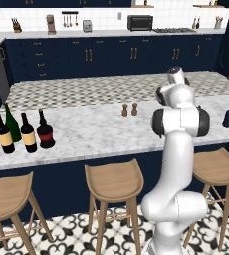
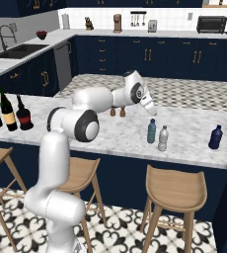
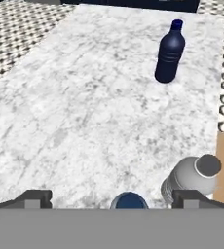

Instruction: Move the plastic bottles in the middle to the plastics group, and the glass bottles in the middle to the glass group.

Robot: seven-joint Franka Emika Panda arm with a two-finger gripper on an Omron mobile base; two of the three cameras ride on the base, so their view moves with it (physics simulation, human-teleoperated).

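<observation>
While the gripper (image 3: pixel 112 198) hangs spread wide, the pale-blue bottle (image 2: pixel 151 131) stands free beside the clear-grey bottle (image 2: pixel 163 139)

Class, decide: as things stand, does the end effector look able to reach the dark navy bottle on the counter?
Probably yes. The end effector hangs open above the pale-blue bottle, and bare marble counter lies between it and the dark navy bottle.

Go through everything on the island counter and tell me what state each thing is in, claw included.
claw: open, above the pale-blue bottle, holding nothing
pale-blue bottle: upright, released, close beside the clear-grey bottle
clear-grey bottle: upright, capped
navy bottle: upright, capped, apart from the other two
green wine bottle: upright
two tan-label wine bottles: upright, side by side
red-band squat bottle: upright, next to the wine bottles
two small brown shakers: upright, mid-counter
</observation>
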